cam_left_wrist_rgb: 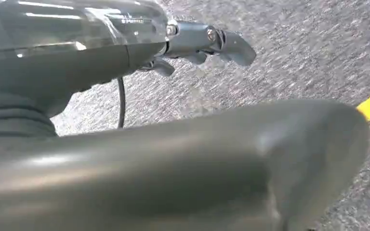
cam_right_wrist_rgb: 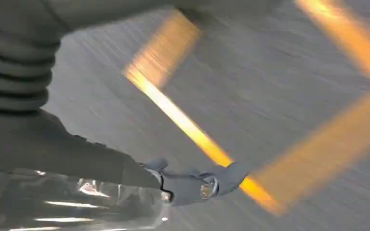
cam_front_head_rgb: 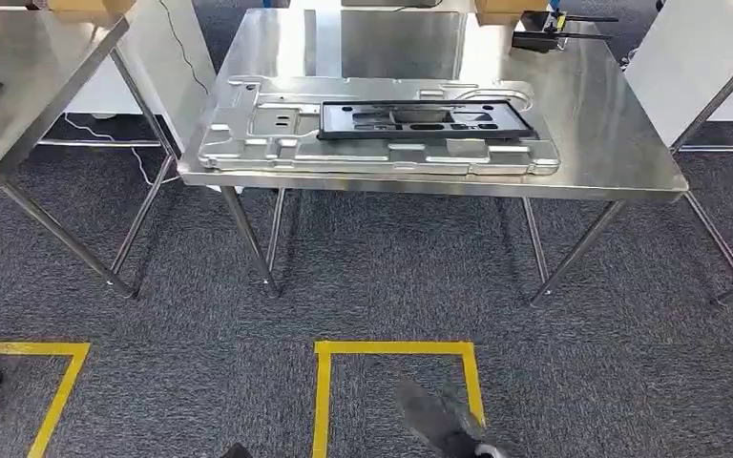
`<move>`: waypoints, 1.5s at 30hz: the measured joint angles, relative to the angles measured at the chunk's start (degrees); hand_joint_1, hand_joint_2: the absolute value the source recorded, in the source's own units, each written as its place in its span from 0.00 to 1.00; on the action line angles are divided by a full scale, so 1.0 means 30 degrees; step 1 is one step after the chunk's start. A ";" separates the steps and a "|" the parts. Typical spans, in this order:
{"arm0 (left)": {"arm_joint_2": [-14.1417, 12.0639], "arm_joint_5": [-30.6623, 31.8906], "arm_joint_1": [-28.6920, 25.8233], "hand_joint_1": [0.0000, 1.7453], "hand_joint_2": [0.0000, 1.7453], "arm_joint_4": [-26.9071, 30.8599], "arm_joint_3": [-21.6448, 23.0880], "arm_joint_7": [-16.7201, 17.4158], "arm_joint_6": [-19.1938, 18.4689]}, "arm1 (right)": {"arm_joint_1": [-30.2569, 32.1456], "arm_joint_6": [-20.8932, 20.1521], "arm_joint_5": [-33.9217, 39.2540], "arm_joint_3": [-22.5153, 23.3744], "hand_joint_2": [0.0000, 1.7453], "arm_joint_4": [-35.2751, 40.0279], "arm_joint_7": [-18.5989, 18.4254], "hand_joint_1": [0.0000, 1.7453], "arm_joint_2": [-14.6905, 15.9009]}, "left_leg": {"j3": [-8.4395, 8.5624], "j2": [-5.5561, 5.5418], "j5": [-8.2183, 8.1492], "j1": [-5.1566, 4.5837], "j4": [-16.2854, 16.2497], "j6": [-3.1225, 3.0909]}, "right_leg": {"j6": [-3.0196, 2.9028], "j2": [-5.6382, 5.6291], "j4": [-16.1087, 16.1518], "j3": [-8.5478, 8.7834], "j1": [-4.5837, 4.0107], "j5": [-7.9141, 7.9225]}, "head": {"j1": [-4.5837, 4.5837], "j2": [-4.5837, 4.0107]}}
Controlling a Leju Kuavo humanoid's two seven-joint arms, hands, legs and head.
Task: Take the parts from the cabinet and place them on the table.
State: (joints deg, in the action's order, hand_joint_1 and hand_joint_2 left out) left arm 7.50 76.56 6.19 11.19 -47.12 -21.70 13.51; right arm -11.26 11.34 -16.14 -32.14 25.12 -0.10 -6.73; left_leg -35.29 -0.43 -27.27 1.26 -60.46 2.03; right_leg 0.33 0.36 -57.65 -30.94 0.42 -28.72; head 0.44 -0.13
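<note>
Both hands, left hand (cam_left_wrist_rgb: 207,43) and right hand (cam_right_wrist_rgb: 197,183), hang empty over carpet, fingers loosely apart; silver stamped metal panel (cam_front_head_rgb: 372,134) and black plastic frame (cam_front_head_rgb: 425,119) lie crosswise on steel table (cam_front_head_rgb: 611,143) ahead.

Left hand (cam_left_wrist_rgb: 125,159) and right hand (cam_right_wrist_rgb: 77,183) both hang low, fingers (cam_left_wrist_rgb: 221,43) extended and apart, holding nothing.

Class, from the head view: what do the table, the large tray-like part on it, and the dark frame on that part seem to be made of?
Table: likely brushed stainless steel, showing soft reflections. Large part: pressed, silvery metal, perhaps aluminium, with stamped ribs. Dark frame: matte black, plastic or coated metal; unclear.
</note>
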 joint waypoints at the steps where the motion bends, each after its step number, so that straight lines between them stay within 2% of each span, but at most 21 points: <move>1: 0.0000 -0.0080 -0.0073 0.00 1.00 -0.0007 0.0000 0.0087 0.0044 | 0.0582 -0.0240 0.0604 0.0670 1.00 -0.0713 -0.0705 0.00 0.0080 | -0.0250 0.0012 -0.0740 -0.0050 -0.0807 -0.0004 | -0.0039 0.0034 -0.0005 -0.0017 0.0035 -0.0002 | 0.0147 0.0000; 3: 0.0000 -0.0292 -0.0241 0.00 1.00 -0.0007 -0.0015 0.0204 0.0182 | 0.1629 -0.0604 0.1434 0.1871 1.00 -0.1929 -0.1732 0.00 0.0240 | -0.1341 0.0011 -0.2474 -0.0012 -0.3916 0.0022 | -0.0132 0.0069 -0.0023 -0.0069 -0.0003 0.0023 | 0.0372 0.0000; 4: 0.0000 -0.0472 -0.0326 0.00 1.00 -0.0007 -0.0037 0.0261 0.0342 | 0.2012 -0.0757 0.1845 0.2419 1.00 -0.2477 -0.2345 0.00 0.0291 | -0.1779 0.0011 -0.2942 -0.0021 -0.5236 0.0031 | -0.0141 0.0067 -0.0038 -0.0108 -0.0024 0.0030 | 0.0452 0.0000; 5: 0.0000 -0.0647 -0.0401 0.00 1.00 -0.0007 -0.0095 0.0334 0.0429 | 0.2292 -0.1011 0.2173 0.2914 1.00 -0.2849 -0.3073 0.00 0.0335 | -0.1826 0.0010 -0.2939 -0.0022 -0.5625 0.0045 | -0.0144 0.0058 -0.0041 -0.0108 -0.0032 0.0032 | 0.0553 0.0000; 6: -0.0007 -0.0787 -0.0468 0.00 1.00 -0.0007 -0.0182 0.0393 0.0518 | 0.2535 -0.1202 0.2388 0.3350 1.00 -0.3145 -0.3546 0.00 0.0364 | -0.1458 0.0010 -0.2565 -0.0019 -0.5136 0.0037 | -0.0142 0.0030 -0.0047 -0.0091 -0.0027 0.0031 | 0.0642 0.0000; 9: -0.0022 -0.1100 -0.0540 0.00 1.00 -0.0007 -0.0467 0.0400 0.0699 | 0.2659 -0.1573 0.2686 0.4347 1.00 -0.3691 -0.4274 0.00 0.0400 | 0.1078 0.0013 -0.0517 0.0040 -0.0269 0.0017 | -0.0007 -0.0105 -0.0218 -0.0071 0.0042 -0.0053 | 0.0853 0.0000; 10: -0.0015 -0.1136 -0.0543 0.00 1.00 -0.0007 -0.0503 0.0422 0.0692 | 0.2658 -0.1580 0.2817 0.4500 1.00 -0.3822 -0.4368 0.00 0.0415 | 0.1233 -0.0001 -0.0897 -0.0057 0.0111 0.0024 | 0.0114 -0.0112 -0.0355 -0.0182 -0.0120 -0.0103 | 0.0926 0.0000; 14: -0.0015 -0.1187 -0.0715 0.00 1.00 -0.0007 -0.0670 0.0553 0.0626 | 0.2595 -0.1719 0.2787 0.5184 1.00 -0.4186 -0.4601 0.00 0.0437 | 0.1067 -0.0029 -0.0773 -0.0136 0.0079 -0.0368 | 0.0357 -0.0127 -0.0353 -0.0249 -0.0046 0.0017 | 0.0670 0.0000; 15: -0.0015 -0.1187 -0.0710 0.00 1.00 -0.0007 -0.0678 0.0589 0.0605 | 0.2630 -0.1733 0.2758 0.5264 1.00 -0.4301 -0.4609 0.00 0.0466 | 0.1058 0.0003 -0.0691 -0.0054 0.0127 -0.0499 | 0.0422 -0.0129 -0.0507 -0.0287 -0.0002 -0.0209 | 0.0671 0.0000; 17: -0.0015 -0.1180 -0.0684 0.00 1.00 0.0000 -0.0707 0.0728 0.0605 | 0.2699 -0.1769 0.2649 0.5308 1.00 -0.4397 -0.4498 0.00 0.0452 | 0.0971 -0.0002 -0.0637 -0.0041 0.0127 -0.0637 | 0.0533 -0.0128 -0.2161 -0.1018 -0.0013 -0.1435 | 0.0283 0.0000; 19: -0.0015 -0.1136 -0.0725 0.00 1.00 0.0000 -0.0794 0.0772 0.0605 | 0.2814 -0.1755 0.2620 0.5381 1.00 -0.4477 -0.4294 0.00 0.0451 | 0.0854 0.0091 -0.0601 -0.0064 0.0114 -0.0696 | 0.0583 -0.0128 -0.5238 -0.2430 -0.0011 -0.2828 | 0.0138 0.0000; 20: -0.0015 -0.1129 -0.0760 0.00 1.00 -0.0007 -0.0838 0.0779 0.0605 | 0.2866 -0.1740 0.2620 0.5395 1.00 -0.4513 -0.4178 0.00 0.0444 | 0.0813 0.0138 -0.0590 -0.0069 0.0107 -0.0710 | 0.0584 -0.0128 -0.6173 -0.2852 -0.0009 -0.3055 | 0.0124 0.0000; 21: -0.0015 -0.1129 -0.0768 0.00 1.00 -0.0007 -0.0860 0.0830 0.0605 | 0.2909 -0.1718 0.2613 0.5403 1.00 -0.4535 -0.4032 0.00 0.0444 | 0.0802 0.0169 -0.0582 -0.0064 0.0107 -0.0717 | 0.0585 -0.0127 -0.6244 -0.2847 0.0001 -0.2851 | 0.0117 0.0000; 22: -0.0015 -0.1129 -0.0763 0.00 1.00 0.0000 -0.0889 0.0837 0.0605 | 0.2947 -0.1661 0.2613 0.5425 1.00 -0.4557 -0.3852 0.00 0.0444 | 0.0807 0.0177 -0.0577 -0.0051 0.0106 -0.0712 | 0.0575 -0.0127 -0.5390 -0.2360 0.0025 -0.2185 | 0.0081 0.0000; 24: -0.0015 -0.1136 -0.0752 0.00 1.00 -0.0007 -0.0954 0.0976 0.0605 | 0.2954 -0.1529 0.2583 0.5490 1.00 -0.4572 -0.3545 0.00 0.0444 | 0.0878 0.0177 -0.0570 -0.0020 0.0107 -0.0693 | 0.0552 -0.0126 -0.2008 -0.0572 0.0060 -0.0493 | 0.0044 0.0000; 25: -0.0015 -0.1136 -0.0748 0.00 1.00 0.0000 -0.0962 0.0983 0.0605 | 0.2949 -0.1514 0.2576 0.5497 1.00 -0.4579 -0.3376 0.00 0.0437 | 0.0885 0.0179 -0.0565 -0.0075 0.0090 -0.0656 | 0.0598 -0.0126 -0.0573 0.0115 0.0114 -0.0220 | 0.0015 0.0000; 26: -0.0124 -0.1209 -0.0729 0.00 1.00 0.0029 -0.0976 0.1034 0.0612 | 0.2949 -0.1544 0.2569 0.5497 1.00 -0.4586 -0.3044 0.00 0.0240 | 0.0762 0.0135 -0.0628 -0.0401 -0.0057 -0.0698 | 0.1059 -0.0160 -0.0126 0.0229 0.0231 -0.0509 | -0.0153 0.0000; 27: -0.0109 -0.1238 -0.0720 0.00 1.00 0.0029 -0.0990 0.1136 0.0626 | 0.2947 -0.1507 0.2540 0.5541 1.00 -0.4593 -0.2781 0.00 0.0366 | 0.0735 0.0132 -0.0554 -0.0361 0.0011 -0.0639 | 0.0794 -0.0215 -0.0231 0.0152 0.0235 -0.0438 | 0.0138 0.0000; 34: -0.0109 -0.1355 -0.0740 0.00 1.00 0.0029 -0.1194 0.1611 0.0663 | 0.2987 -0.1288 0.2023 0.5534 1.00 -0.4673 -0.2088 0.00 0.0247 | 0.0751 0.0115 -0.0329 -0.0235 0.0287 -0.0375 | 0.0543 -0.0206 -0.0252 0.0041 0.0017 -0.0363 | 0.0466 0.0000; 35: -0.0109 -0.1355 -0.0742 0.00 0.00 0.0029 -0.1239 0.1448 0.0663 | 0.2988 -0.1259 0.2008 0.5534 0.00 -0.4681 -0.1985 0.00 0.0247 | 0.0748 0.0115 -0.0318 -0.0216 0.0293 -0.0351 | 0.0533 -0.0206 -0.0255 0.0039 -0.0001 -0.0362 | 0.0481 0.0000; 45: -0.0109 -0.1027 -0.0744 0.00 0.00 0.0029 -0.1297 0.0386 0.0809 | 0.2987 -0.0938 0.1731 0.5526 0.00 -0.4776 -0.1781 0.00 0.0349 | 0.0728 0.0116 -0.0295 -0.0190 0.0284 -0.0308 | 0.0437 -0.0207 -0.0260 0.0043 -0.0051 -0.0332 | 0.0452 0.0000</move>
State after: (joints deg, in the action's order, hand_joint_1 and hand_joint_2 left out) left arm 7.17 73.48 3.95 11.28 -51.01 -20.55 15.93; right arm -2.30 8.53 -10.95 -15.56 10.80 -5.44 -5.68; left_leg -33.11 -0.08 -28.15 0.69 -59.61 1.10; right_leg 1.65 -0.26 -58.44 -30.82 0.27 -29.71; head 1.79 -0.13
